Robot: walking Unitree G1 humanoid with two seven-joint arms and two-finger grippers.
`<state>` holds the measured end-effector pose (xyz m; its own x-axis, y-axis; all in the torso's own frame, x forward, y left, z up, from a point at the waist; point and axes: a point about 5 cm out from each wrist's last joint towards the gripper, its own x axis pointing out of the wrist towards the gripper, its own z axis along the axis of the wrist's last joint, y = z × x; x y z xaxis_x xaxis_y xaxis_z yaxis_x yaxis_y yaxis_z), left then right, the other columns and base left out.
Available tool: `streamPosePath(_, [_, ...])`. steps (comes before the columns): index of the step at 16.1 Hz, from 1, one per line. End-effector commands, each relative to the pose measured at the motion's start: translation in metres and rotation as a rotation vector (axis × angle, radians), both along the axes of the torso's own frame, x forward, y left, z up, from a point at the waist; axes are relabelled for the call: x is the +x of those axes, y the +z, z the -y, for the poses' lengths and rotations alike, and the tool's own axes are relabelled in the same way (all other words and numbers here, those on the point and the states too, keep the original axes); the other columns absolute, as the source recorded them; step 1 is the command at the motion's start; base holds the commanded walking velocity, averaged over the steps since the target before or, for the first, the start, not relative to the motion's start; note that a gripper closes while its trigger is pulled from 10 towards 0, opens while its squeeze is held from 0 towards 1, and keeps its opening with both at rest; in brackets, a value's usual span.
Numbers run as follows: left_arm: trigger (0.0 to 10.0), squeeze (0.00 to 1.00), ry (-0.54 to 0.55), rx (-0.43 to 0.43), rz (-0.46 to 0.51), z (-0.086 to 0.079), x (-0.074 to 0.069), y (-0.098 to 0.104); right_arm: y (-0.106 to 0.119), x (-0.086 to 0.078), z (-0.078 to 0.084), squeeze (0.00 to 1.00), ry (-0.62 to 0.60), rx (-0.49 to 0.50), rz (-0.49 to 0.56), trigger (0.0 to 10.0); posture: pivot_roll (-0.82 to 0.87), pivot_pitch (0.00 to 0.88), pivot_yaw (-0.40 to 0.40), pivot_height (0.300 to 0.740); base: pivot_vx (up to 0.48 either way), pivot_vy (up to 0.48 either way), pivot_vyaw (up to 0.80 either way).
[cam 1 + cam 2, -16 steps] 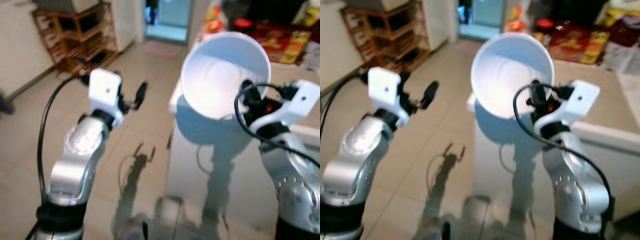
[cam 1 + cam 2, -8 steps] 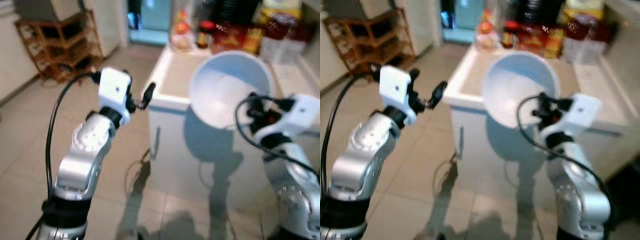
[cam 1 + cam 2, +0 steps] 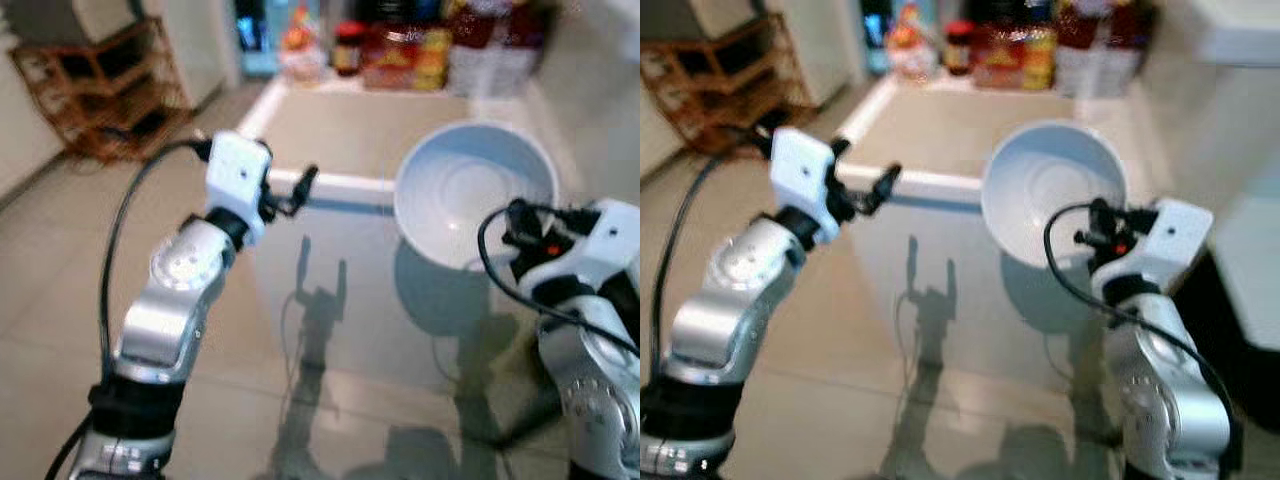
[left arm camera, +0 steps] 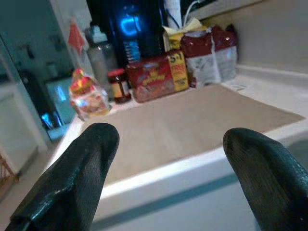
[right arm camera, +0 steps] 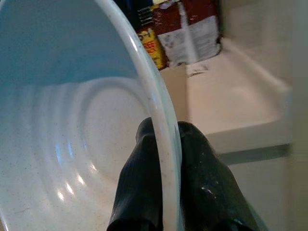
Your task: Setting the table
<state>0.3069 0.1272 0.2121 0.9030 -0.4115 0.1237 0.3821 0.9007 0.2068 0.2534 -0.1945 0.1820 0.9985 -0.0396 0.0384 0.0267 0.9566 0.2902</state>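
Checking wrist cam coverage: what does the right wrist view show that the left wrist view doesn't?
Right wrist view: the right gripper's fingers pinch the rim of the white bowl, one inside, one outside; a white ledge lies beyond.

Left wrist view: the left gripper is open and holds nothing, facing the table. At its far edge stand a jar, a red box and a bottle.

Both: the red and white bag at the back of the table.

A wooden shelf rack (image 3: 95,95) stands on the tiled floor (image 3: 60,250). Against the far wall sit a dark-lidded jar (image 4: 118,85), a red snack box (image 4: 157,77), and a red-and-white bag (image 4: 215,57).
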Motion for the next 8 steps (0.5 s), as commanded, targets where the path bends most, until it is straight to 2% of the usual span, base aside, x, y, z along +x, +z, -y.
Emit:
streamPosePath(1, [10.0, 0.0, 0.026, 0.018, -0.028, -0.009, 0.0, -0.008, 0.005, 0.003, -0.009, 0.0, 0.082, 0.034, 0.013, 10.0, 0.08, 0.054, 0.062, 0.74, 0.0, -0.48, 0.0])
streamPosePath(4, [10.0, 0.0, 0.028, 0.031, -0.026, -0.011, -0.003, -0.01, 0.004, 0.008, -0.008, 0.0, 0.168, 0.09, -0.009, 10.0, 0.08, 0.059, 0.049, 0.74, 0.0, -0.48, 0.0])
streamPosePath(7, [10.0, 0.0, 0.027, 0.032, -0.023, -0.011, -0.003, -0.009, 0.007, 0.007, 0.0, 0.0, 0.152, 0.047, 0.001, 10.0, 0.09, 0.064, 0.049, 0.74, 0.0, -0.48, 0.0])
streamPosePath(8, [10.0, 0.0, 0.026, 0.032, -0.022, -0.011, -0.003, -0.009, 0.008, 0.007, 0.001, 0.0, 0.148, 0.054, -0.002, 10.0, 0.08, 0.067, 0.051, 0.74, 0.0, -0.48, 0.8])
